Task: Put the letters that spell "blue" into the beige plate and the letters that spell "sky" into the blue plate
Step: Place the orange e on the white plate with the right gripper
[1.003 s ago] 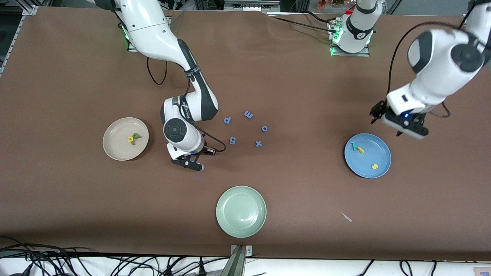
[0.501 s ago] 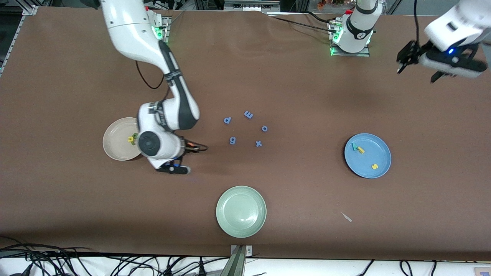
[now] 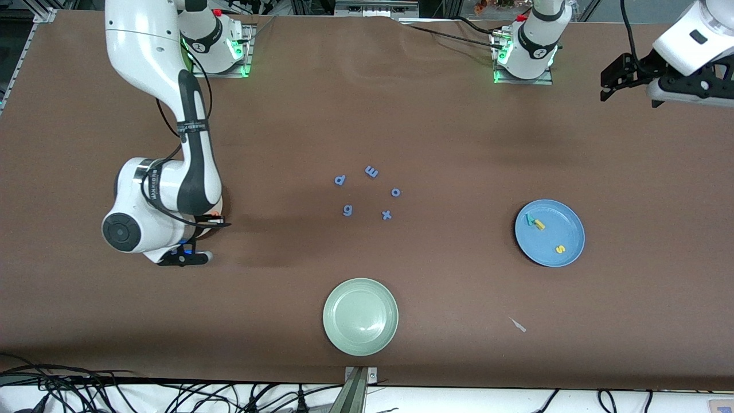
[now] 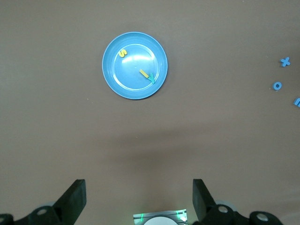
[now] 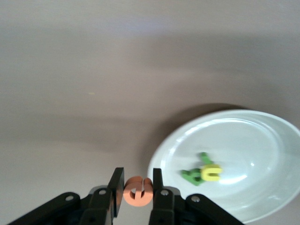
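My right gripper is shut on the orange "e" and holds it just off the rim of the beige plate. In that plate lie the dark green "b", the green "l" and the yellow "u". In the front view the right arm hides this plate. The blue plate holds the teal "y", the yellow "k" and the yellow "s". My left gripper waits open and empty, high over the left arm's end of the table.
Blue letters p, m, o, g and x lie mid-table. A pale green plate sits nearer the front camera. A small pale scrap lies near the front edge.
The right arm swung from beside the blue letters to over the beige plate, carrying the orange "e". The left arm lifted away from the blue plate toward its base.
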Available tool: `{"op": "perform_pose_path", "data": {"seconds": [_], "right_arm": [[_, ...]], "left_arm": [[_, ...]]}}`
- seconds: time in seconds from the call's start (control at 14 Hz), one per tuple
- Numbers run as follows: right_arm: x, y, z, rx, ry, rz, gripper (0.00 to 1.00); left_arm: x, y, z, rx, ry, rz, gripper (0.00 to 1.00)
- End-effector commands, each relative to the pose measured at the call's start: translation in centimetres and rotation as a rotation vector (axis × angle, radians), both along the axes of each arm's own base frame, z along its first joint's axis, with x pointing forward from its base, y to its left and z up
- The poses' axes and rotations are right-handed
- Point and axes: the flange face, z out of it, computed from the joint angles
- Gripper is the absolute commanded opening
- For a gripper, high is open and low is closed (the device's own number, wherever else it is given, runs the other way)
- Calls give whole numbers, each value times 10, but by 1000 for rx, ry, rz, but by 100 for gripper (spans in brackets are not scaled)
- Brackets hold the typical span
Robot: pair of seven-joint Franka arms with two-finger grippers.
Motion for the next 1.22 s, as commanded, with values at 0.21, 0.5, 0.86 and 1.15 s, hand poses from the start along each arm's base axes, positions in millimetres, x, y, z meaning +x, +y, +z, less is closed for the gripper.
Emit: {"op": "perform_pose_path", "data": {"seconds": [0.21, 0.5, 0.86, 1.15], "right_arm": [[0, -60, -20, -37, 44, -56, 75], [3, -28, -8, -45, 24, -90, 100], [-7, 3, 31, -13, 61, -76, 100], [-23, 17, 110, 25, 22, -39, 100]], "left_arm": [[10, 14, 3, -26, 47, 75, 100], [13, 12, 0, -28, 50, 73, 100], [13, 10, 1, -28, 48, 69, 100], [13, 10, 1, -29, 49, 63, 100]]}}
